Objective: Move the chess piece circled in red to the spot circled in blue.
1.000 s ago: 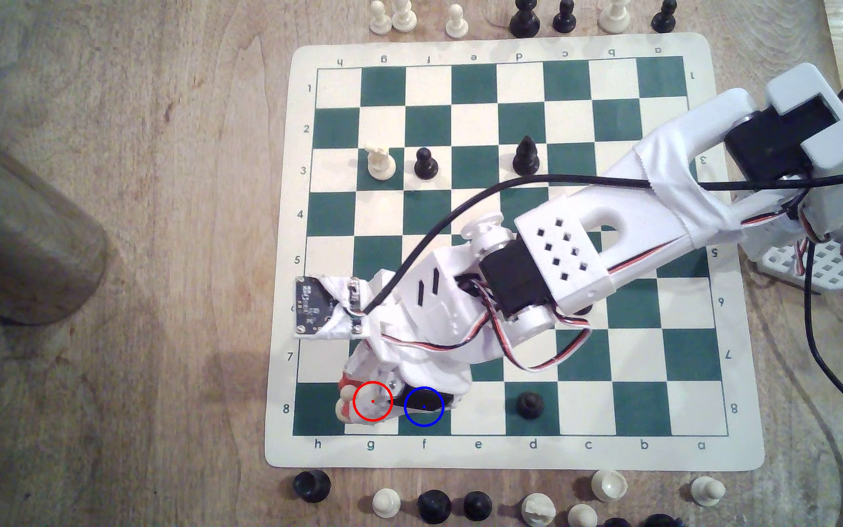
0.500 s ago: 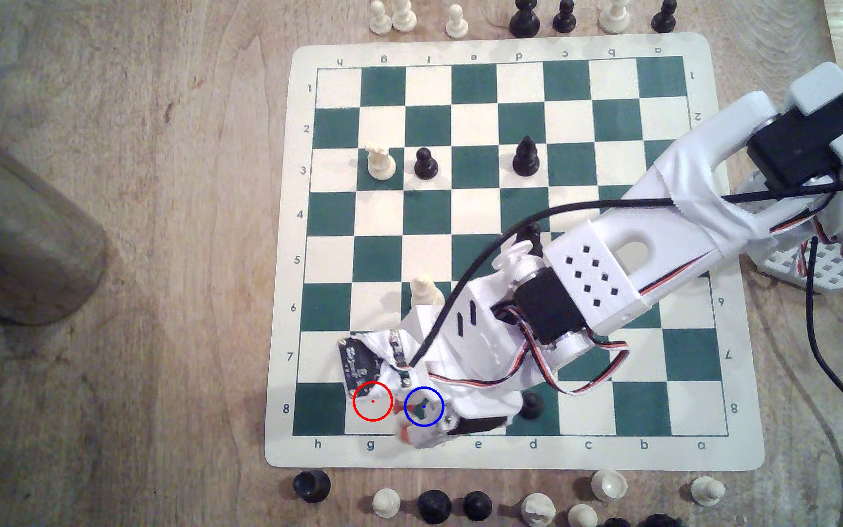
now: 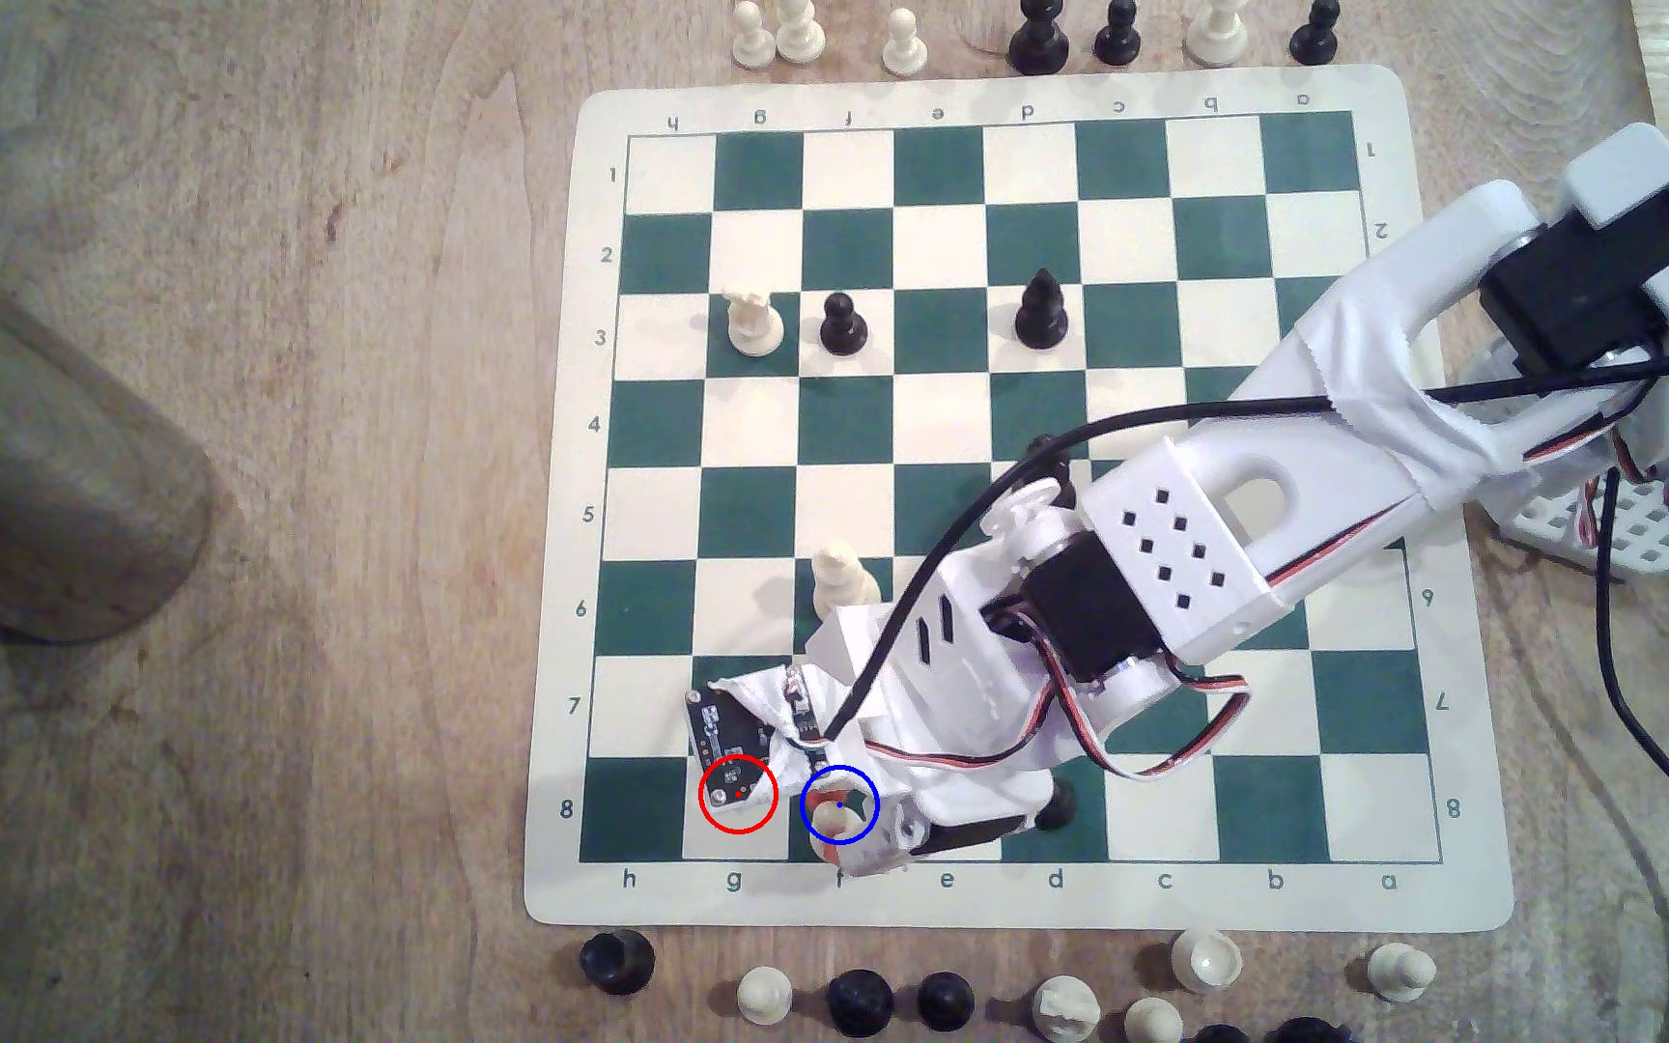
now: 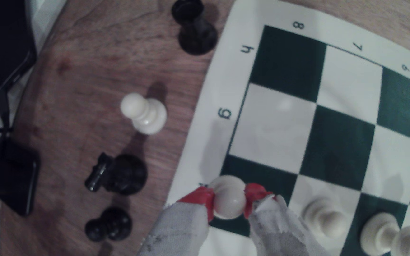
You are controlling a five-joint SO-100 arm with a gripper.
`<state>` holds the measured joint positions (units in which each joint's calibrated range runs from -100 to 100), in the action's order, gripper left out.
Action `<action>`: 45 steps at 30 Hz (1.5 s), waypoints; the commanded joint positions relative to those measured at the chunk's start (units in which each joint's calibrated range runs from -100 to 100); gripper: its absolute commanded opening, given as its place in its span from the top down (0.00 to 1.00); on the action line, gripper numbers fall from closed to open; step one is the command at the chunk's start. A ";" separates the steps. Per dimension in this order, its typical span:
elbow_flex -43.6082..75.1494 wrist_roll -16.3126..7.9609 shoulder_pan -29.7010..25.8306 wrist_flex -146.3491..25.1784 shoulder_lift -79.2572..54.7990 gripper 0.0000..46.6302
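The pincer (image 4: 229,200) is closed on the cream-white pawn (image 4: 228,197), with one red-tipped finger (image 4: 202,197) pressed against each side of the round head. The pawn sits directly between the fingertips, its knob projecting just beyond them. In the exterior view the pincer (image 3: 836,817) and the held pawn (image 3: 832,810) stand over the dark green square marked by the blue circle (image 3: 840,804), in row 8 at the board's near edge. Whether the pawn's base touches the board cannot be determined.

Immediately beside the pincer, toward the exterior view's left, lies the cream square marked by the red circle (image 3: 738,794); the wrist camera board (image 3: 725,727) overhangs part of it. Behind the pincer, partly under the arm (image 3: 1162,542), a black piece (image 3: 1056,802) stands on a green square of row 8. Farther up the board from the pincer, a cream pawn (image 3: 841,577) stands beside the wrist housing.

Well beyond it, in row 3, stand a cream piece with a jagged top (image 3: 753,319), a black pawn (image 3: 843,323) and a taller black piece (image 3: 1042,311).

Off the chess mat (image 3: 1473,883), on the wooden surface (image 3: 309,501) nearest the pincer, stand a cream pawn (image 4: 143,113) and several black pieces (image 4: 120,173). More captured pieces line the far edge of the mat.
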<state>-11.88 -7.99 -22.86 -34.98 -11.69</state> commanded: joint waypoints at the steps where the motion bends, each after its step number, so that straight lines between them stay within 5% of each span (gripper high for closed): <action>1: 1.00 0.39 0.14 -0.16 3.96 0.99; 42: 1.64 2.00 1.86 1.32 -3.17 0.98; 43: 1.64 2.00 1.94 1.32 -3.17 0.97; 45: 1.55 1.90 2.09 0.83 -3.00 0.73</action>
<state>-11.88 -6.03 -21.76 -34.34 -15.54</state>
